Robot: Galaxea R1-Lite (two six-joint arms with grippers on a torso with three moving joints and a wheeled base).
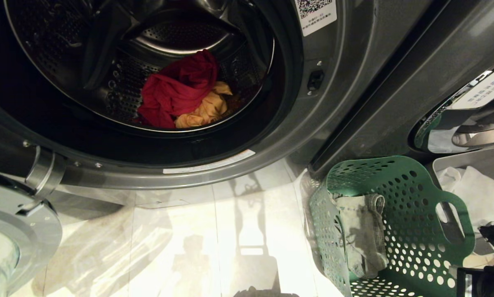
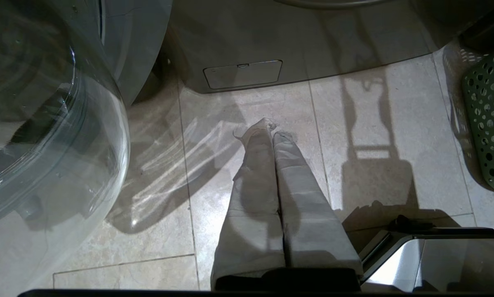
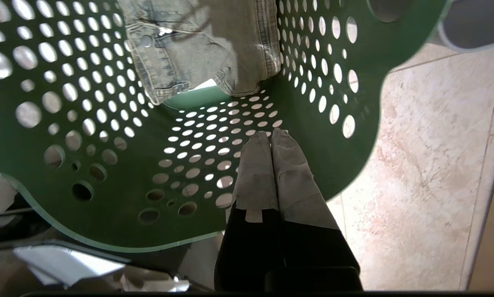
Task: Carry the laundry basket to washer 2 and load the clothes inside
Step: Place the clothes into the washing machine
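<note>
The washer drum [image 1: 107, 95] stands open, with a red garment [image 1: 177, 88] and a yellow garment [image 1: 208, 109] lying inside. A green perforated laundry basket [image 1: 412, 198] sits on the floor to its right, and a faded denim garment [image 1: 362, 231] lies inside it. In the right wrist view the denim garment [image 3: 201, 45] lies against the basket's inner wall [image 3: 86, 123]. My right gripper [image 3: 271, 134] is shut and empty, over the basket's near rim, short of the denim. My left gripper [image 2: 273, 126] is shut and empty, parked above the floor tiles.
The washer's glass door [image 2: 45, 123] hangs open at the left. A grey bin [image 1: 461, 163] holding white cloth [image 1: 474, 194] stands right of the basket. Another machine's opening [image 1: 465, 123] shows at far right. Pale floor tiles [image 1: 214, 247] lie before the washer.
</note>
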